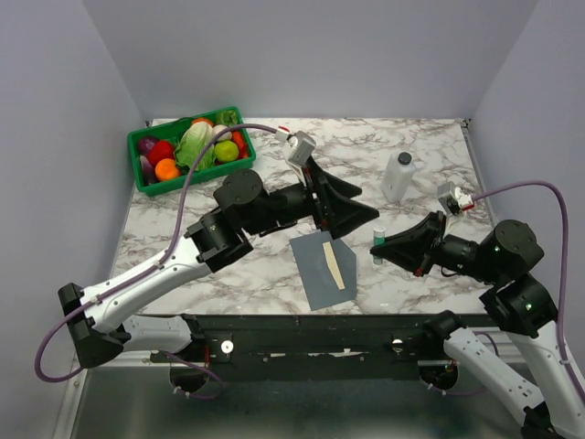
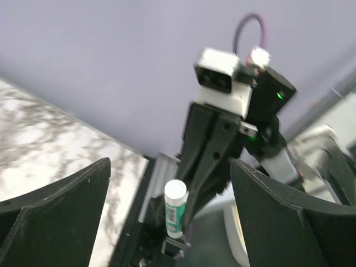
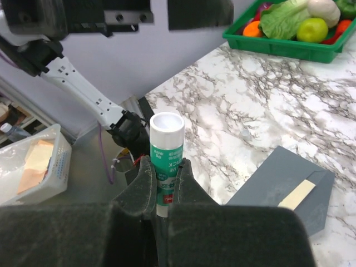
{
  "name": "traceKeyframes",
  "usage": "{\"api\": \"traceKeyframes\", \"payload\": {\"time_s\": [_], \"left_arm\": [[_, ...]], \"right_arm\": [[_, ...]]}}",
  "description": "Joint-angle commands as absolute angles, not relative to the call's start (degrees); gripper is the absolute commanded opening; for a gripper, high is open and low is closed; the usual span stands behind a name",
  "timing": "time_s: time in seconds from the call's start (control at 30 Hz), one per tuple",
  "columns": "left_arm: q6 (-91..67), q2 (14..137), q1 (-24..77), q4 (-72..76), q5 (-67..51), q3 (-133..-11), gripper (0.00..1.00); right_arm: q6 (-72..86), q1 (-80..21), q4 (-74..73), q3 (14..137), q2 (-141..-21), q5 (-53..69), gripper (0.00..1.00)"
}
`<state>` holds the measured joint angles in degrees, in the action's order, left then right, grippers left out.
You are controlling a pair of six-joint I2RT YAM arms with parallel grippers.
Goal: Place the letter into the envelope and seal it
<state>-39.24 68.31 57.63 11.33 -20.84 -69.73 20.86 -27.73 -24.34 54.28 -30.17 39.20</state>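
The slate-grey envelope (image 1: 318, 273) lies flat on the marble table, near the front edge between the two arms. Of the letter, only a narrow cream-tan strip (image 1: 335, 266) shows, along the envelope's right part; the right wrist view shows the envelope (image 3: 275, 178) and the letter strip (image 3: 297, 194) too. My left gripper (image 1: 369, 204) hovers just behind the envelope, open wide and empty, its fingers (image 2: 61, 200) far apart. My right gripper (image 1: 376, 245) is just right of the envelope, shut on a green-and-white glue stick (image 3: 167, 139) held upright. Facing it, the left wrist view also catches the glue stick (image 2: 175, 208).
A green tray (image 1: 144, 179) of toy vegetables and fruit sits at the back left. A white bottle (image 1: 398, 176) with a dark cap stands behind the right gripper. Off the table's near left side, a clear bin (image 3: 33, 161) shows in the right wrist view.
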Motion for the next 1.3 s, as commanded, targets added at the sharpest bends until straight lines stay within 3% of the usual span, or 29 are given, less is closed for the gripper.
{"api": "traceKeyframes", "payload": {"time_s": [0.0,0.17,0.53,0.77,1.27], "left_arm": [[-31.1,68.3,61.2,-7.8,1.3,-78.8,0.94],[-25.8,74.7,67.8,-20.9,12.6,-87.6,0.86],[-27.3,77.1,70.0,-20.5,13.3,-87.5,0.81],[-28.9,77.6,70.0,-17.1,12.3,-86.2,0.6],[-32.4,78.0,70.0,-12.0,6.5,-83.5,0.72]], "right_arm": [[20.0,-27.5,-26.6,56.2,-31.2,35.0,0.01],[20.0,-27.5,-26.7,56.3,-31.5,33.8,0.01],[20.1,-27.5,-26.7,56.2,-31.6,33.7,0.01],[20.1,-27.5,-26.6,56.1,-31.7,33.7,0.01],[20.3,-27.5,-26.3,55.6,-31.3,33.0,0.01]]}}
